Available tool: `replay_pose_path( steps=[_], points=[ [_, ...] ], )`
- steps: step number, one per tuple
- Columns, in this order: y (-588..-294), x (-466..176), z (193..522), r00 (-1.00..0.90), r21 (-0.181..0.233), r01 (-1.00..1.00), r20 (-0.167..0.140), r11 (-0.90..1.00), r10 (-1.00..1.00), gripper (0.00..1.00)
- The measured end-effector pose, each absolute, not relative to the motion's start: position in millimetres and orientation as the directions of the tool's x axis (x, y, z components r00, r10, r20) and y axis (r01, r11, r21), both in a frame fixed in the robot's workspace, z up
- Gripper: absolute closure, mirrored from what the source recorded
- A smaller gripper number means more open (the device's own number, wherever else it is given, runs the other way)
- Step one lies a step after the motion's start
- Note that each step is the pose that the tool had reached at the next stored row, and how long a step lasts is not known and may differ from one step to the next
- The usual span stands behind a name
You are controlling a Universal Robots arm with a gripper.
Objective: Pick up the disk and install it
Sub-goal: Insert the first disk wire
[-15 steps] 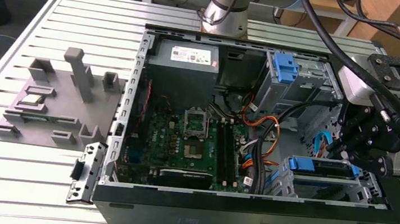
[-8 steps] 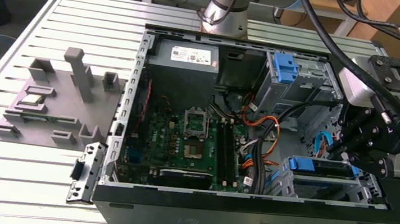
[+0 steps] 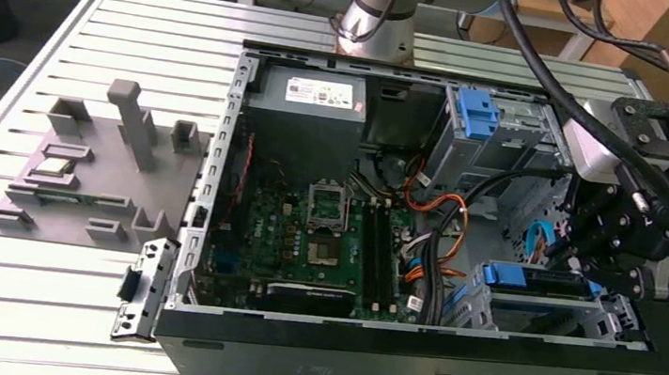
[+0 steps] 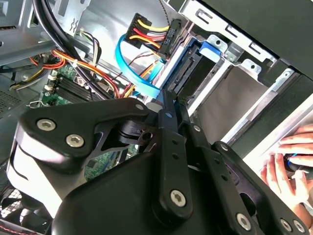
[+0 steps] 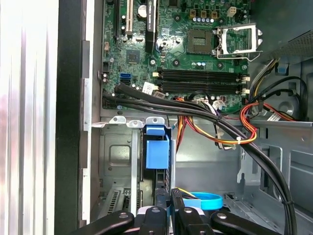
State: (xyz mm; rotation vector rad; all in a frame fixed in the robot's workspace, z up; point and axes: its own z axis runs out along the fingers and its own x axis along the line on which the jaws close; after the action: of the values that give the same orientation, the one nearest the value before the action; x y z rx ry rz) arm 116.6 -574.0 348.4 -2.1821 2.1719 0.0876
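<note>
Gripper (image 3: 617, 267) is seen at the 4 o'clock corner of the open computer case (image 3: 328, 362) in the exterior view, fingers closed together; the disk (image 3: 535, 279) is seated in the drive cage beside it; a hand (image 4: 288, 166) rests outside.

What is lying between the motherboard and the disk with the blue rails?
In the first wrist view, a bundle of black cables and the bay's metal edge run between the motherboard and the disk.

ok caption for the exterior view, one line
End effector lowered beside the blue-railed disk in the open computer case.
</note>
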Motion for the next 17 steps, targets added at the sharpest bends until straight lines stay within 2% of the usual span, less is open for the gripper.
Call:
replay_pose_path(
  steps=[17],
  points=[
    [-576.0, 109.2, 339.2, 0.033, -0.069, -0.997, -0.082, -0.028, -0.996, 0.84]
  ],
)
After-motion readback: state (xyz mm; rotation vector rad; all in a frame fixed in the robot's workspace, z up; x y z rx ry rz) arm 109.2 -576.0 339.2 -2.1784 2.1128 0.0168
